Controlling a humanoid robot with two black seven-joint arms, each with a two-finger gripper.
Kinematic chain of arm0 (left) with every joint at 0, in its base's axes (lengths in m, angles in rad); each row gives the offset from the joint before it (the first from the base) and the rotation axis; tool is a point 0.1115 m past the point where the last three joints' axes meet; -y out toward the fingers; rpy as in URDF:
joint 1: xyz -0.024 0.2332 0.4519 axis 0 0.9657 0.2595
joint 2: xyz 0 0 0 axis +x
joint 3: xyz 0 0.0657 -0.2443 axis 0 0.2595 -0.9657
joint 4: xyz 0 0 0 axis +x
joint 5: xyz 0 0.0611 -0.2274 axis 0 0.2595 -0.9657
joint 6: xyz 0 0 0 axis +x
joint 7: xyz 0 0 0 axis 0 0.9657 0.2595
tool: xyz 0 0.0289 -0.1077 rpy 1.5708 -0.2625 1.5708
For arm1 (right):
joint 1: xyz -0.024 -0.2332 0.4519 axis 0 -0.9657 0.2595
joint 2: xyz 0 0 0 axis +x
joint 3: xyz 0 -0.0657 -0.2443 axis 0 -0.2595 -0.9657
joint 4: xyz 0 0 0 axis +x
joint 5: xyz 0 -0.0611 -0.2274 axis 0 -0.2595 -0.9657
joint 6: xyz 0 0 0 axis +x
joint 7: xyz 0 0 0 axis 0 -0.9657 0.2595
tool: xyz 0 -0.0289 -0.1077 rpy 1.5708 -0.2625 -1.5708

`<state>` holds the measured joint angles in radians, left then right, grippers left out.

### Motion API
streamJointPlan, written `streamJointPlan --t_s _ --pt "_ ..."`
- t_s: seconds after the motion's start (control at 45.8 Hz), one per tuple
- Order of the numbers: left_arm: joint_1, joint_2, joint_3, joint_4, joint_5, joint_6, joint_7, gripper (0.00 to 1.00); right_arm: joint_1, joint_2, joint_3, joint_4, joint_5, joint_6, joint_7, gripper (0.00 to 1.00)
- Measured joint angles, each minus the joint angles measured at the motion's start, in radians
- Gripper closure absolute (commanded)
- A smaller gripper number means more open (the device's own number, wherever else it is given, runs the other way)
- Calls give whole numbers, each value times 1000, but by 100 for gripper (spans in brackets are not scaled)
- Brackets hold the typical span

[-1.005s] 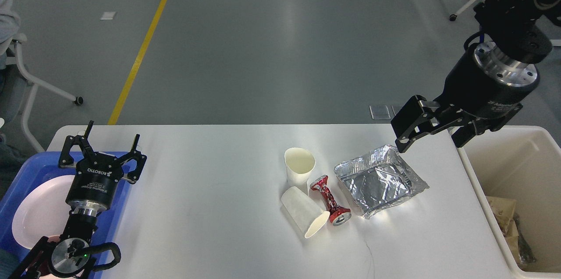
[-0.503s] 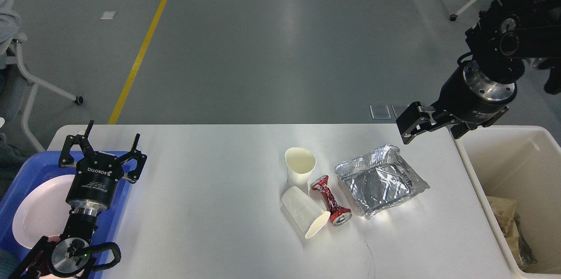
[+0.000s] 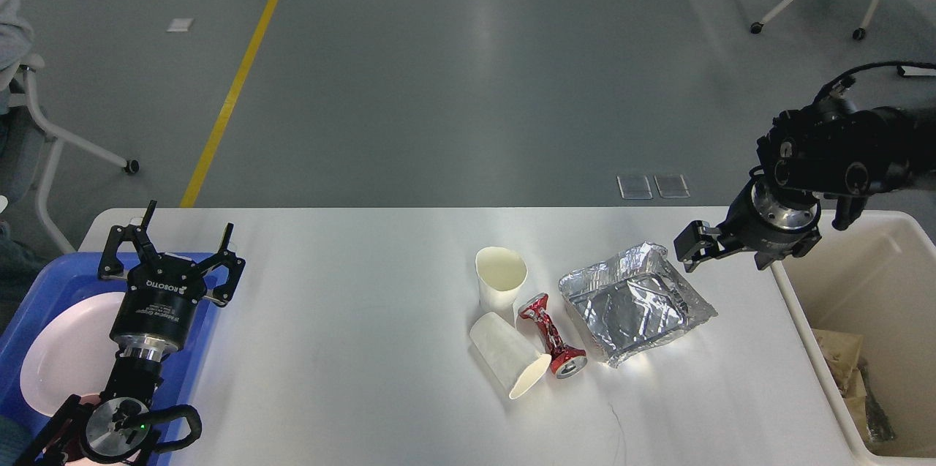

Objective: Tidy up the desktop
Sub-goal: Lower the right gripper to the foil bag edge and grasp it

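Desktop (image 3: 365, 283): one wide, smooth, plain white tabletop with rounded corners, filling the near half of the view, with grey floor beyond its far edge. Right of centre it carries four items: two cream paper cups, one upright cup (image 3: 500, 282) and, just nearer, one tipped cup (image 3: 508, 363) with its mouth toward the near right; one crushed red can (image 3: 550, 336) lying beside both cups; and one crumpled foil tray (image 3: 635, 303) just right of the can. At the left edge sits one blue tray (image 3: 44, 283) holding one white plate (image 3: 62, 356). At the right edge stands one cream bin (image 3: 870, 305) with brown scraps inside. Left gripper (image 3: 172, 244), marked "ROBOTIQ", stands over the tray's right rim, fingers spread apart and grasping nothing. Right gripper (image 3: 689, 246) hangs just beyond the foil tray's far right corner; its fingers are spread wide open, holding nothing.
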<state>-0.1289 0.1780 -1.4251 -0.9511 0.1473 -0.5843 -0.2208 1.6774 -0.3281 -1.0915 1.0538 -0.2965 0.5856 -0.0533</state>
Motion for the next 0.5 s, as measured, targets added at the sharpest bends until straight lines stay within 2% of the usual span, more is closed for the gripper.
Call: streamJointPlan --t_s 0.153,0.393,0.503 --pt "0 0 0 0 0 0 0 4 -46 42 -6 1 267 7 -20 0" --pt "0 0 0 0 0 0 0 4 -117 54 -19 2 662 -13 -25 0" --pt "0 0 0 0 0 0 0 4 -173 64 -21 3 787 -106 -25 0"
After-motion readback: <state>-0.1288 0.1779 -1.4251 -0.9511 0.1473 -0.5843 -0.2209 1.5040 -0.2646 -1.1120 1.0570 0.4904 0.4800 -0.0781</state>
